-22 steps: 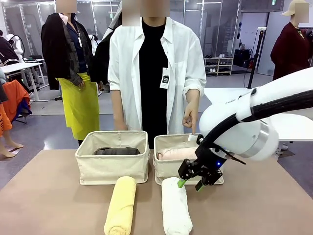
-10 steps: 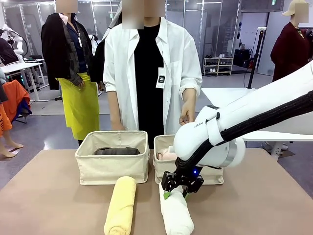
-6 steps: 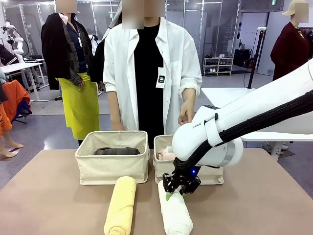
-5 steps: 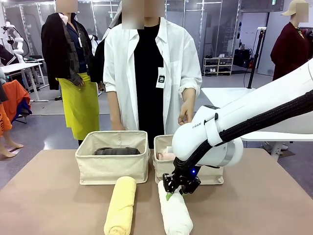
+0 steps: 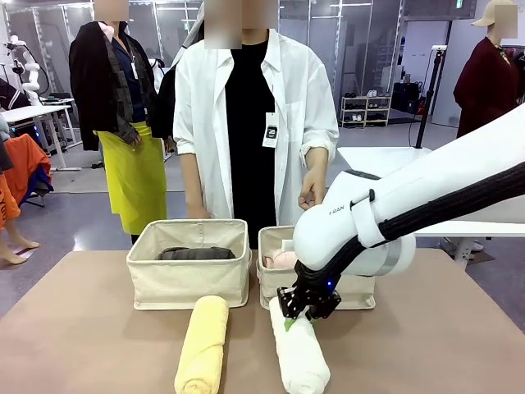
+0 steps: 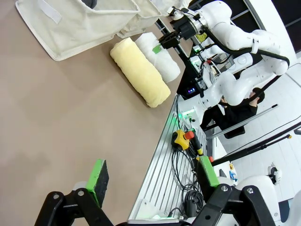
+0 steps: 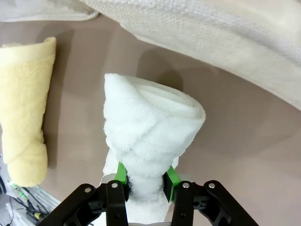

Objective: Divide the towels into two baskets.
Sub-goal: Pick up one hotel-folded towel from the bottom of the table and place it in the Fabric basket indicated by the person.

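Now that the right tool (image 5: 302, 310) has come down and shut its green pads on the far end of the white rolled terry towel (image 5: 302, 361), the roll has begun to move. A moment ago this tool hung open beside the right-hand cream cloth basket (image 5: 272, 284). Then it dropped onto the roll and pinched it. Since then the roll seems to have slid a little to the right. Most of it still lies on the brown worktop (image 5: 82, 328), just in front of that basket. I think this means the grab has worked. The next job is to lift the roll up and into a basket.

The left tool (image 6: 153, 174) is wide open and holds nothing. It hangs over bare worktop, well away from the towels.

Count the towels and you get four. One dark grey rolled towel (image 5: 195, 253) lies inside the left-hand cream cloth basket (image 5: 189, 287). One pale pink rolled towel (image 5: 283, 260) lies inside the right-hand one. One pale yellow rolled towel (image 5: 203, 345) lies on the worktop in front of the left-hand basket, beside the white one. The white one makes four.

There are two baskets, side by side. Each has one towel so far, so two towels are left to put away. There are two tools. One person's hand (image 5: 312, 190) hangs above the right-hand basket.
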`<state>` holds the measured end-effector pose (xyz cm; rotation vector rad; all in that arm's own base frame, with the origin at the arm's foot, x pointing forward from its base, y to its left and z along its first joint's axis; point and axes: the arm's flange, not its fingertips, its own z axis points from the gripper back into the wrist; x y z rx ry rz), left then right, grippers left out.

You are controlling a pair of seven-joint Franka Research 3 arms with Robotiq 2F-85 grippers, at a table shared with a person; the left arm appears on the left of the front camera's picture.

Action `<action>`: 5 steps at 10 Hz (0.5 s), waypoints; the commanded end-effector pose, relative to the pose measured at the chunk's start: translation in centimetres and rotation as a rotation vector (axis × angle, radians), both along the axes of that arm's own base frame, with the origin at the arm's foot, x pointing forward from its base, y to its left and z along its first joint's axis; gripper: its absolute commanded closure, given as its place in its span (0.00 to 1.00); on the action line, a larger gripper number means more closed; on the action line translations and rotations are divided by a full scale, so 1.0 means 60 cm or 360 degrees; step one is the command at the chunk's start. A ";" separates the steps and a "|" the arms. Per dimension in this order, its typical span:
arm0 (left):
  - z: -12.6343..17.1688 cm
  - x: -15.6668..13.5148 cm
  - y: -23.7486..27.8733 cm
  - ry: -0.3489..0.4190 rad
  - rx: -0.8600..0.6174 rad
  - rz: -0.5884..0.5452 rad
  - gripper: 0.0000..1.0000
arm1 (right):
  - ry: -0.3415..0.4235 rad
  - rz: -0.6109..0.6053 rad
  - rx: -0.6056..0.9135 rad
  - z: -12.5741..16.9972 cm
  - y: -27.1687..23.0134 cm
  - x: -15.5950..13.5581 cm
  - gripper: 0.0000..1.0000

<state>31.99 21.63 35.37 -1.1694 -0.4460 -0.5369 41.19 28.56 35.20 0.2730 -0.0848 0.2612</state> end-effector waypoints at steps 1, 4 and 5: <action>0.005 -0.007 0.000 -0.0002 -0.0002 0.0004 0.04 | -0.0114 0.0016 -0.0072 0.081 -0.024 -0.020 1.00; 0.005 -0.007 0.000 -0.0002 -0.0002 0.0004 0.04 | -0.0294 0.0352 -0.0182 0.207 -0.053 -0.009 1.00; 0.005 -0.007 0.000 -0.0002 -0.0002 0.0004 0.04 | -0.0397 0.0593 -0.0278 0.240 -0.060 0.000 1.00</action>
